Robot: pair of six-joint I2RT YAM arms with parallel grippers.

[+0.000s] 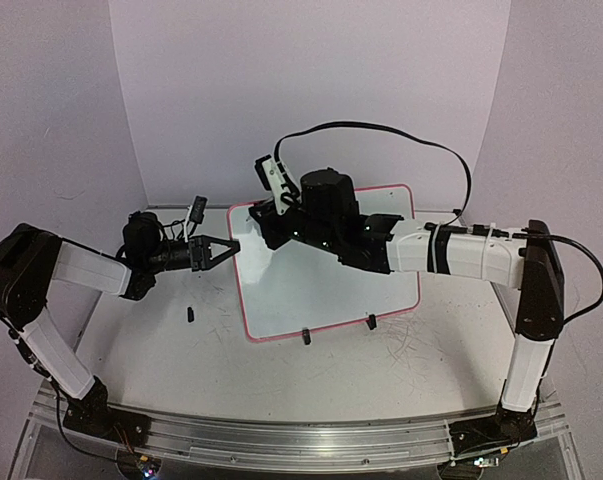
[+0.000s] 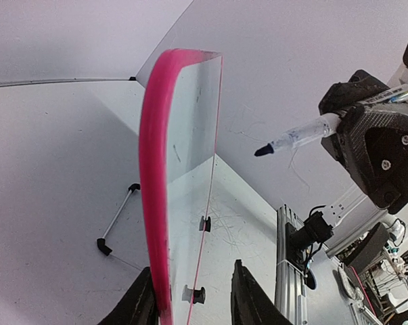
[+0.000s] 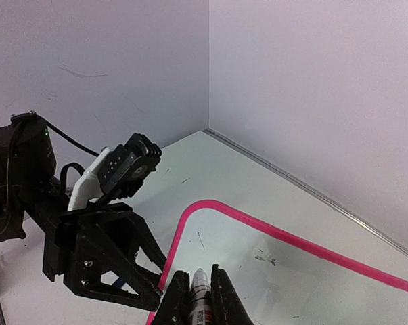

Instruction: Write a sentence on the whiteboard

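Note:
The whiteboard (image 1: 331, 290), glossy white in a pink-red frame, stands tilted at mid-table. Its face (image 3: 291, 284) carries only faint grey specks; the sentence is out of view. My left gripper (image 1: 226, 247) sits at the board's left edge. In the left wrist view its jaws (image 2: 192, 267) stand open astride the pink frame (image 2: 153, 169), the left finger against it and the right finger apart from the board. My right gripper (image 1: 273, 228) hovers over the board's upper-left corner, shut (image 3: 200, 274) on a marker (image 3: 201, 284), whose dark tip (image 2: 263, 149) is uncapped and off the surface.
Two black clip feet (image 1: 305, 337) (image 1: 371, 322) hold the board's near edge. A small black piece (image 1: 190, 314) lies on the tabletop left of the board. A thin rod with black ends (image 2: 116, 220) rests behind the board. A black cable (image 1: 421, 135) loops above the right arm.

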